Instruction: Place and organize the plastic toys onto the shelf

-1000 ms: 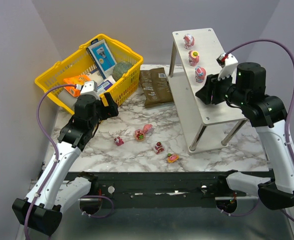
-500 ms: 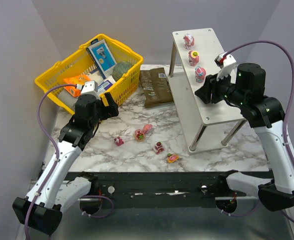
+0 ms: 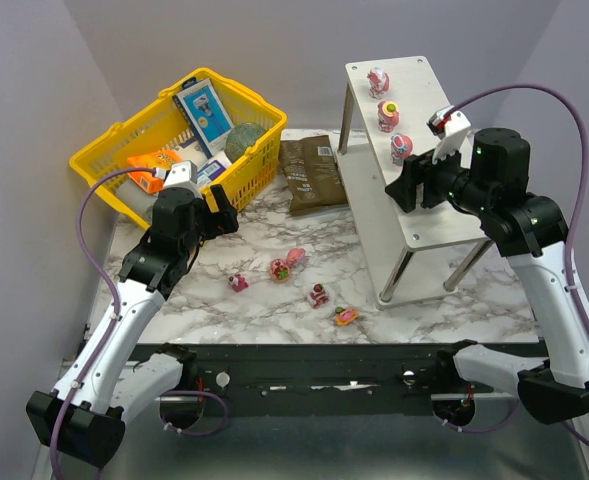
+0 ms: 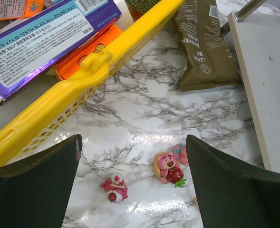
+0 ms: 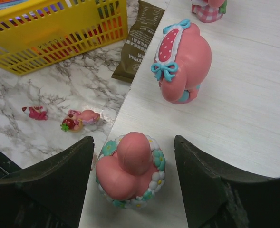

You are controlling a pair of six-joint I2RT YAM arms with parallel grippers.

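The shelf [image 3: 426, 82] stands at the right, and four pink toys stand in a row on its top board [image 5: 244, 95]. The nearest, a pink toy with a flower wreath [image 5: 130, 171], is hidden in the top view [image 3: 401, 148]. It stands between the jaws of my open right gripper [image 5: 134, 142], which do not touch it. Behind it is a toy with a blue bow [image 5: 182, 64]. Several toys lie on the marble table: a red-white one [image 4: 114, 188], a bear with a strawberry [image 4: 168, 167] and two nearer the front [image 3: 318, 295]. My left gripper [image 4: 132, 142] hangs open and empty above them.
A yellow basket [image 3: 104, 150] full of grocery boxes stands at the back left, its rim close under the left wrist [image 4: 97, 71]. A brown packet [image 3: 312, 172] lies between basket and shelf. The shelf's thin legs [image 3: 394, 275] reach the table near the front toys.
My right gripper has shifted slightly to the left over the shelf top. The left arm and the toys have not visibly moved.
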